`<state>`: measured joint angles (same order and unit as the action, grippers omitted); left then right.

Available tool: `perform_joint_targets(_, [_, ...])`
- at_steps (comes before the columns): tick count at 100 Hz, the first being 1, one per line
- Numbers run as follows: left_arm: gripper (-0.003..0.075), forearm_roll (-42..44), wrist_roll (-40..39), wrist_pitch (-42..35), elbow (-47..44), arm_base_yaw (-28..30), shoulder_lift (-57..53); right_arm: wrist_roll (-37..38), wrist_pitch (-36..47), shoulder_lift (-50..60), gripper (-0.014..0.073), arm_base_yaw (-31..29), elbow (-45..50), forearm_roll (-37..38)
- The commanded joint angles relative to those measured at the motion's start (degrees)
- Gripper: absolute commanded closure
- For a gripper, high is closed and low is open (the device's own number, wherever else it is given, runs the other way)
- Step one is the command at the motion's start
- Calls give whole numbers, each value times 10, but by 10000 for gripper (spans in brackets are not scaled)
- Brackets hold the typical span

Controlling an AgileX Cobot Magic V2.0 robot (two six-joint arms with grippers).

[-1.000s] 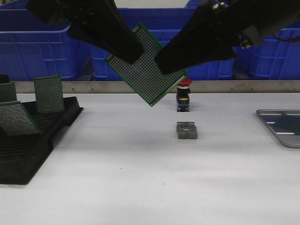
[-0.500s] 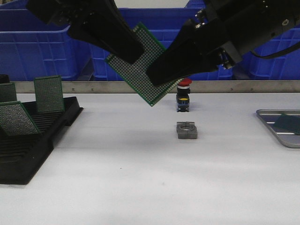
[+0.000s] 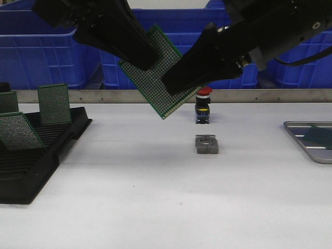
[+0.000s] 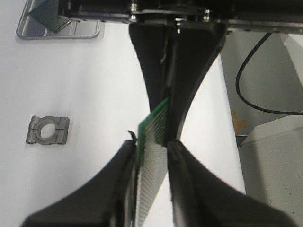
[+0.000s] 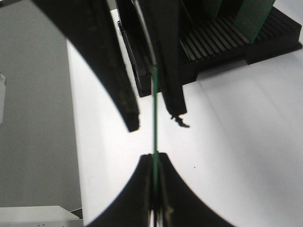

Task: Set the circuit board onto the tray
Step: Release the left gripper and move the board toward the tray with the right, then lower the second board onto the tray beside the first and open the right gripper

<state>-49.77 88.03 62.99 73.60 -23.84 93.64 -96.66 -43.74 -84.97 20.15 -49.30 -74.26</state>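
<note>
Since a second ago, in the front view, the right gripper [image 3: 174, 85] has slid in over the lower edge of the circuit board [image 3: 155, 85], and the board has tipped a touch; the left gripper [image 3: 148, 57] has stayed on its upper edge. This looks like a handover in mid-air, left arm to right. The board hangs as a diamond above and left of the grey metal bracket [image 3: 206, 144], with the red-capped push-button switch [image 3: 203, 105] just behind that bracket. The tray [image 3: 310, 150] lies well to the right of the bracket, already carrying one board, so the carry there is still to come.

Seen from the left wrist, the left gripper [image 4: 152, 147] is open around the board [image 4: 154, 127], its fingers [image 4: 127, 156] on either side of it. The right arm's fingers flank the same board from the far side.

From the right wrist, the right gripper [image 5: 155, 158] is pinched tight on the edge-on board [image 5: 155, 109]. The left arm's fingers sit on either side; one looks slightly off the board, though I cannot be sure.
</note>
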Motion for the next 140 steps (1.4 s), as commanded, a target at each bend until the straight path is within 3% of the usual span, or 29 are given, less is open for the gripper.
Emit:
perform_joint_targets(1, [387, -39, -3, 14, 16, -6, -20, 6, -4, 17, 659, -3, -19, -37])
perform_joint_targets(10, [306, -39, -3, 12, 16, -4, -20, 6, -4, 17, 659, -4, -19, -37])
perform_joint_targets(34, [299, -23, -3, -2, 28, -4, -22, 39, -6, 17, 659, -59, -17, -36])
perform_joint_targets(63, [300, 5, -6, -21, 62, 11, -22, 70, -43, 17, 659, -228, -16, -33])
perform_joint_targets(78, [300, 5, -10, -21, 62, 13, -22, 102, -10, 17, 659, -317, -13, -28])
perform_joint_targets(93, [300, 5, -10, -21, 62, 13, -22, 115, 76, 13, 659, -388, -1, -29])
perform_joint_targets(109, [300, 5, -10, -17, 62, 13, -22, 132, 162, -17, 659, -410, 0, -29])
perform_joint_targets(140, [300, 5, -10, -17, 62, 13, -22, 132, 223, -106, 659, -410, 0, -55])
